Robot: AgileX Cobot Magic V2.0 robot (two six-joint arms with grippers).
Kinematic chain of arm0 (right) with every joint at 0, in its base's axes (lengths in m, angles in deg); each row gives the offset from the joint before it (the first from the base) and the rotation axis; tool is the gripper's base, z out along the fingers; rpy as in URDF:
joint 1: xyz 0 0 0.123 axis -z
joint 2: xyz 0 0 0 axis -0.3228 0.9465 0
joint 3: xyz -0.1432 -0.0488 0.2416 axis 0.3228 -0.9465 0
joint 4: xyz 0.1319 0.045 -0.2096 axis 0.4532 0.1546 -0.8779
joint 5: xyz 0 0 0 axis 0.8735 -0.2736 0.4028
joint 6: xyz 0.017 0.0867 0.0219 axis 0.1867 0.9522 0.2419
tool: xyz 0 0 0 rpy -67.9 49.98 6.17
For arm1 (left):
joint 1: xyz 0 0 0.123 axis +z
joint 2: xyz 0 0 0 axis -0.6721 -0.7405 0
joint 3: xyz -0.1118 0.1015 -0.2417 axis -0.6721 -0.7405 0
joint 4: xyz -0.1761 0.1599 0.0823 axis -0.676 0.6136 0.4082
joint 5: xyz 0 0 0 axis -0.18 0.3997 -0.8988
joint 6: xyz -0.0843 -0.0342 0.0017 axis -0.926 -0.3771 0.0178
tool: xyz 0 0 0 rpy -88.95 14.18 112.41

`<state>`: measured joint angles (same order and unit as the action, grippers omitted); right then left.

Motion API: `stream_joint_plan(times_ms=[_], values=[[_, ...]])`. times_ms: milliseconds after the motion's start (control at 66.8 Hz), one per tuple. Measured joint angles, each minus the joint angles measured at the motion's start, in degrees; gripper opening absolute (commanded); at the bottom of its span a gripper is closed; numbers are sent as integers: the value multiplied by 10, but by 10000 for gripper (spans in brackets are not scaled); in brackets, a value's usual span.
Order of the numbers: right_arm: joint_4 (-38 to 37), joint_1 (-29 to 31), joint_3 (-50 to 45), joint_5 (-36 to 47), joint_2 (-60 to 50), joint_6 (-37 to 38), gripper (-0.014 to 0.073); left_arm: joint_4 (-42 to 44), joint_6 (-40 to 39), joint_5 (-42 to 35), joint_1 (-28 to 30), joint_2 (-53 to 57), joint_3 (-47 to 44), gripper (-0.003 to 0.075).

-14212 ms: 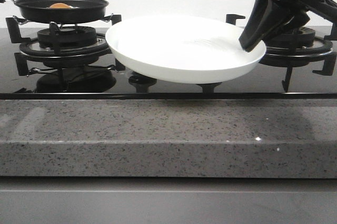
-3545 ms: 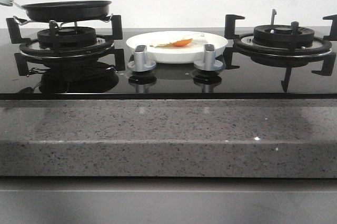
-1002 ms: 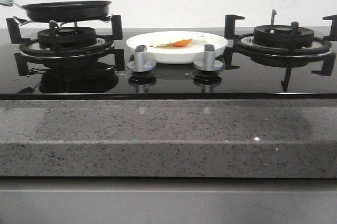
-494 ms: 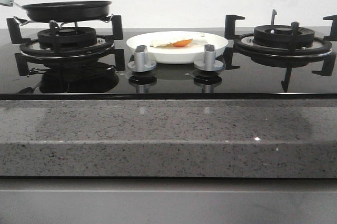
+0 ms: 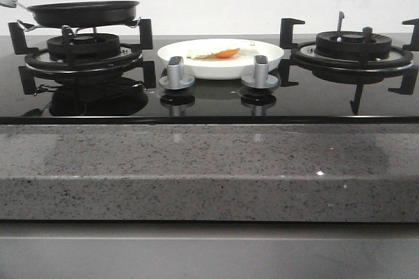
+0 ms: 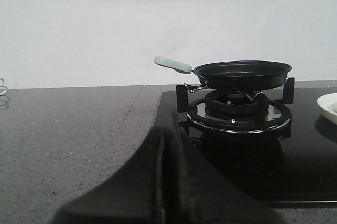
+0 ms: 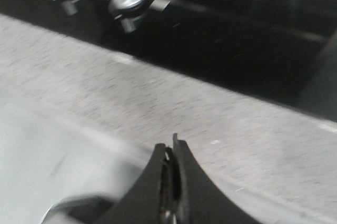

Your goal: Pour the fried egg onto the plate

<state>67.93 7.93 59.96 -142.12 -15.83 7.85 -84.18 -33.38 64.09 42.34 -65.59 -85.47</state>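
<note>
We see the fried egg (image 5: 222, 52) lying on the plate (image 5: 268, 63) at upper centre; both our grippers, left (image 6: 164, 145) and right (image 7: 172, 153), are pressed together, empty. Pouring looks finished; nothing remains.

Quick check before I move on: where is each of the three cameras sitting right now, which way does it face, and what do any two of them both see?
Front: low before the counter, facing the hob; fried egg on plate, no arm visible.
Left wrist: left of the hob, facing the frying pan; shut left gripper shows.
Right wrist: above the counter's front edge, looking down; shut right gripper shows.
Shared: front and left wrist see the pan; front and right wrist see the knobs.
</note>
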Motion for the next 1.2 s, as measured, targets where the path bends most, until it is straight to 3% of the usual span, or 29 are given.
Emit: stream_joint_plan(times_ms=[389, 524, 673, 1197], values=[[-47, 93, -295, 320, -219, 0, -67, 0, 0, 0, 0, 0, 0, -20], [-47, 111, -392, 388, -291, 0, -67, 0, 0, 0, 0, 0, 0, -20], [-47, 120, -451, 425, -343, 0, -67, 0, 0, 0, 0, 0, 0, -20], [-47, 123, -453, 443, -349, -2, -67, 0, 0, -1, 0, 0, 0, -20]])
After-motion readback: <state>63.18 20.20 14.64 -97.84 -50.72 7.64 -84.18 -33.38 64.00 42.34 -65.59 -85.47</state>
